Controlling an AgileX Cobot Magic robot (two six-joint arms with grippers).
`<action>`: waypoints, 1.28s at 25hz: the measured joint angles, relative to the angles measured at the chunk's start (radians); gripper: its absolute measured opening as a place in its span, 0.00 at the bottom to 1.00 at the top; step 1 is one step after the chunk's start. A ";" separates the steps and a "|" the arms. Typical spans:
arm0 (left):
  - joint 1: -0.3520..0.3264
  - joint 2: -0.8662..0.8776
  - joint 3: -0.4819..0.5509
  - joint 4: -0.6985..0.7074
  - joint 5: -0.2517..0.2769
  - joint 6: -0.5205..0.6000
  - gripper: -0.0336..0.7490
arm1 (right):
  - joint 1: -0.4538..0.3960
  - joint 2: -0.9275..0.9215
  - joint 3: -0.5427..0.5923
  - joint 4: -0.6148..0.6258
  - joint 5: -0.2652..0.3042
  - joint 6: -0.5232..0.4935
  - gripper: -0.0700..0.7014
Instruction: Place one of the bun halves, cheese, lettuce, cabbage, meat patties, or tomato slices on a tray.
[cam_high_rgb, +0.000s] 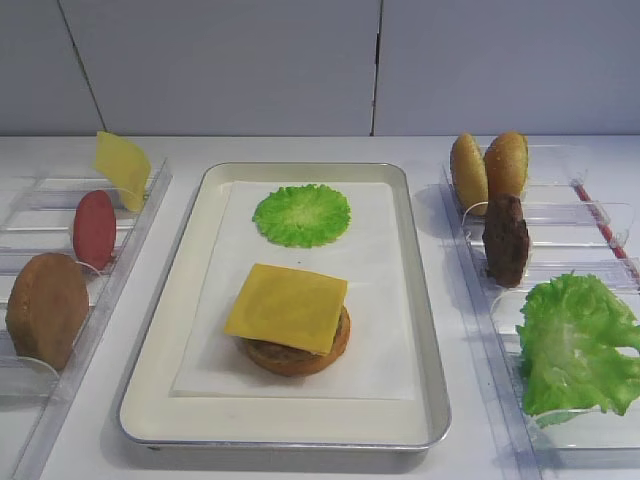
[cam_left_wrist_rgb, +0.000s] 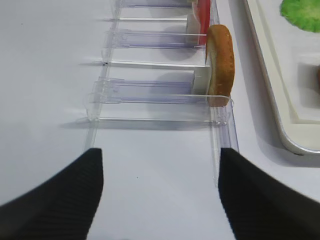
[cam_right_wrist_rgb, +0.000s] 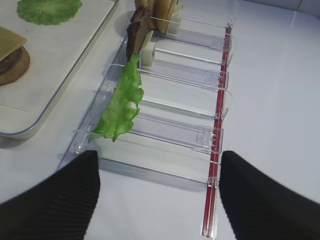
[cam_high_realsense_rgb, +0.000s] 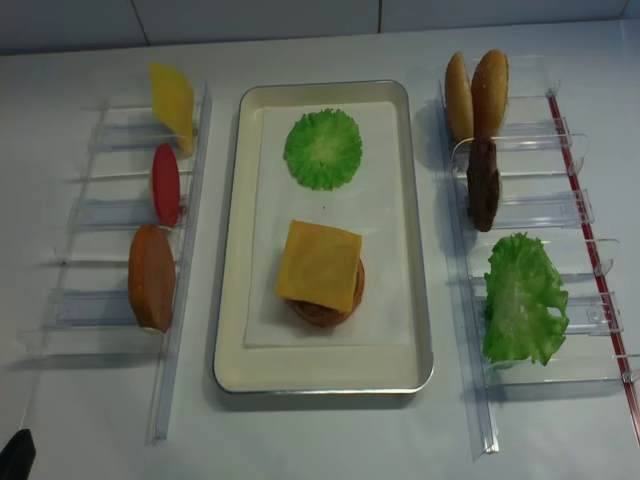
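Note:
The silver tray (cam_high_rgb: 190, 260) lies in the middle with a white liner. On it a cheese (cam_high_rgb: 287, 306) slice covers a bun half (cam_high_rgb: 300, 358), and a round green cabbage (cam_high_rgb: 301, 214) leaf lies behind them. The left rack holds another cheese slice (cam_high_rgb: 122, 168), a tomato slice (cam_high_rgb: 94, 229) and a bun half (cam_high_rgb: 46, 308). The right rack holds two bun halves (cam_high_rgb: 488, 166), a meat patty (cam_high_rgb: 506, 239) and lettuce (cam_high_rgb: 575, 342). My left gripper (cam_left_wrist_rgb: 159, 155) is open over bare table before the bun half (cam_left_wrist_rgb: 221, 65). My right gripper (cam_right_wrist_rgb: 159, 155) is open short of the lettuce (cam_right_wrist_rgb: 121, 102).
Clear plastic racks flank the tray: the left rack (cam_high_realsense_rgb: 185, 300) and the right rack (cam_high_realsense_rgb: 470, 330), which has a red strip (cam_high_realsense_rgb: 585, 230) on its outer side. A white wall stands behind the table. Both racks have filled slots nearest me.

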 joint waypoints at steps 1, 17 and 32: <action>0.000 0.000 0.000 0.000 0.000 0.000 0.65 | 0.000 0.000 0.000 0.000 0.000 0.000 0.76; 0.000 0.000 0.000 0.000 -0.002 0.000 0.65 | 0.000 0.000 0.000 0.000 0.000 0.000 0.76; 0.000 0.000 0.000 0.000 -0.002 0.000 0.65 | 0.000 0.000 0.000 0.000 0.000 0.000 0.76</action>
